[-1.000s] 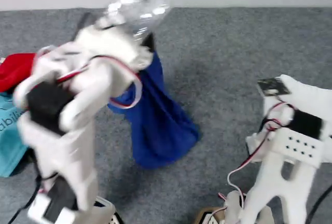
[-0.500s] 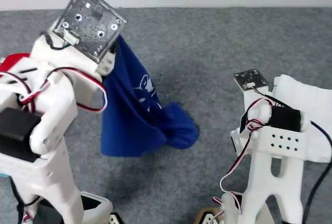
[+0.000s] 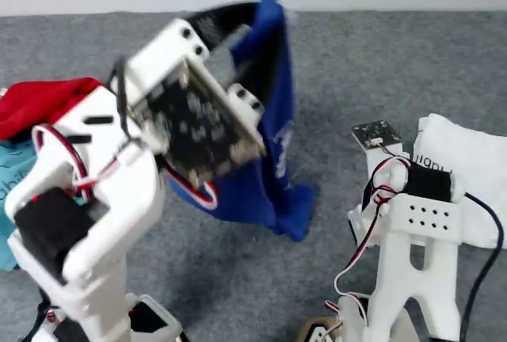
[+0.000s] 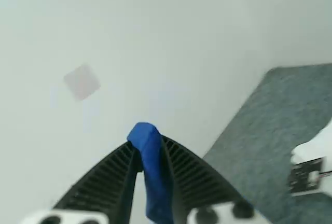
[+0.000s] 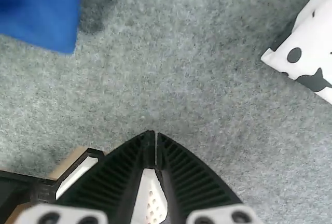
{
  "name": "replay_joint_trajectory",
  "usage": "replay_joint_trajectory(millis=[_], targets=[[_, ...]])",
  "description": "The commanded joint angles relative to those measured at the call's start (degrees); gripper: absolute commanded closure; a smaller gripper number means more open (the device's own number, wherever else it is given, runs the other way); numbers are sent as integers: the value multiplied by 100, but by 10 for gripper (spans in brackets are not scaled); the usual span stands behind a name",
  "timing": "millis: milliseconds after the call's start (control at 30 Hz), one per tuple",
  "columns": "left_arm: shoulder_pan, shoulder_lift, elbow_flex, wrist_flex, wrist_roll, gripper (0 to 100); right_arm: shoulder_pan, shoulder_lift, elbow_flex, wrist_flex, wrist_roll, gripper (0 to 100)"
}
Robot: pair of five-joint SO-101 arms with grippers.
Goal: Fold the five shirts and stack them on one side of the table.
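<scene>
Left claw (image 4: 148, 141) is clamped shut on a fold of the blue shirt (image 3: 273, 188) and held high. The high view shows the shirt hanging down to the grey table (image 3: 380, 65). Right claw (image 5: 155, 135) is fully closed and empty, low over the table beside the white shirt (image 3: 467, 168).

The left hand (image 4: 148, 142) and right hand (image 5: 151, 134) have black ribbed fingers (image 5: 189, 180); behind each sits a bare circuit board (image 3: 194, 124). The left arm (image 3: 103, 199) and right arm (image 3: 412, 239) are white plastic, with black motor blocks (image 3: 46, 229) and looping red, white and black cables (image 3: 379, 193).
</scene>
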Motion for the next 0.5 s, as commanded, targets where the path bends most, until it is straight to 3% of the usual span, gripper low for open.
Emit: replay_joint_trajectory(millis=[0, 167, 300, 467], targets=[[220, -123, -365, 651, -44, 987, -13, -101, -53, -66, -44, 990], [-88, -132, -268, 2277, -18, 987, -13, -127, -62, -242, -35, 990], [-985, -668, 585, 2215, -44, 987, -48, -127, -70, -558, -44, 990], [-1811, -1626, 2615, 2215, -97, 987, -57, -110, -79, -1077, -35, 990]])
